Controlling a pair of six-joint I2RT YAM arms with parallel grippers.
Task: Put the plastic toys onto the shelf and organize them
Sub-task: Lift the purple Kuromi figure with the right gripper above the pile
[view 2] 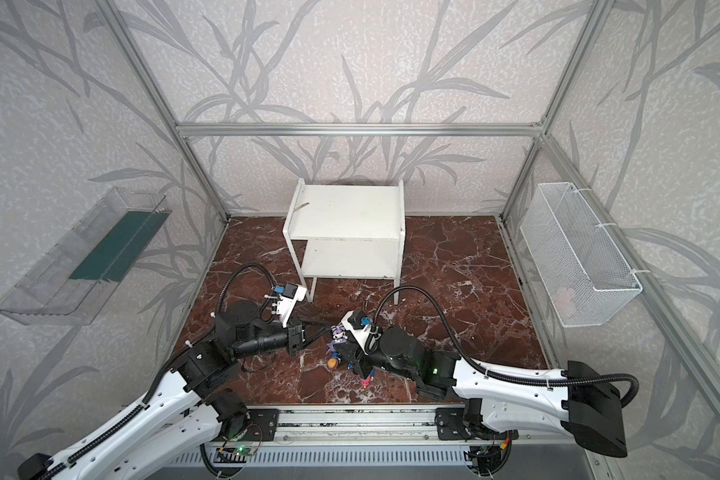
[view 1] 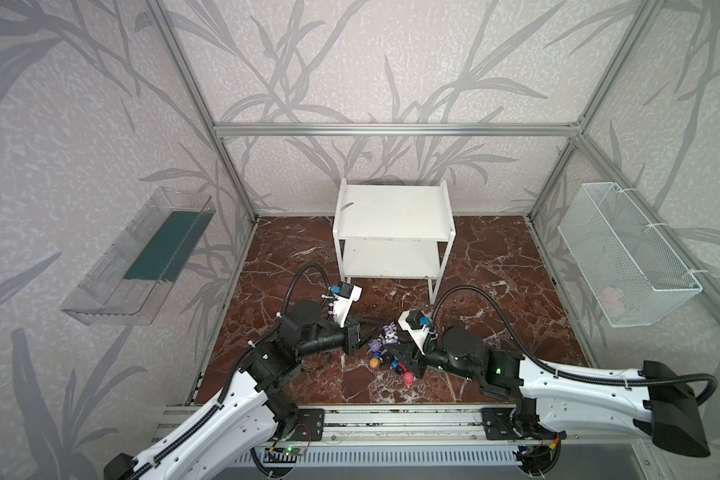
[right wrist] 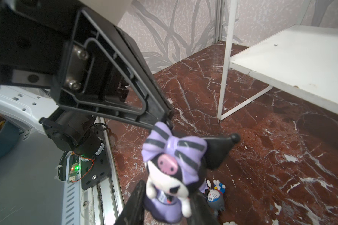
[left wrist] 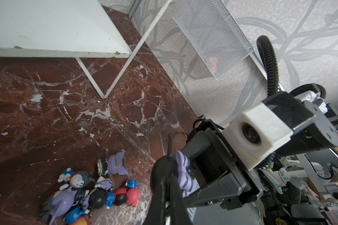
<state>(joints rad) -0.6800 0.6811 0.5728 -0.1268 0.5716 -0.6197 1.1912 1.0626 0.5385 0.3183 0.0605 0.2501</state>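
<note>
A black-and-white figurine with a striped lavender bow [right wrist: 174,153] is held up off the floor. My right gripper [right wrist: 166,206] is shut on its lavender body. My left gripper [left wrist: 167,175] is shut on one of its black pointed ears, beside the bow [left wrist: 182,171]. In both top views the two grippers [view 1: 381,330] [view 1: 393,343] meet at this toy [view 1: 389,333] [view 2: 338,332]. The other plastic toys lie in a pile on the floor below: a grey-headed one [left wrist: 78,180], lavender ones [left wrist: 116,163], a pink-headed one [left wrist: 133,195] and an orange one [view 1: 374,363]. The white shelf [view 1: 391,212] [view 2: 346,212] stands behind them, both boards bare.
A clear plastic tray [view 1: 138,257] hangs on the left wall. A white wire-mesh basket [view 1: 628,253] hangs on the right wall with something pink inside. Thin shelf legs [left wrist: 103,95] stand on the red marble floor [view 1: 495,270] near the pile. A metal rail [view 1: 391,419] runs along the front.
</note>
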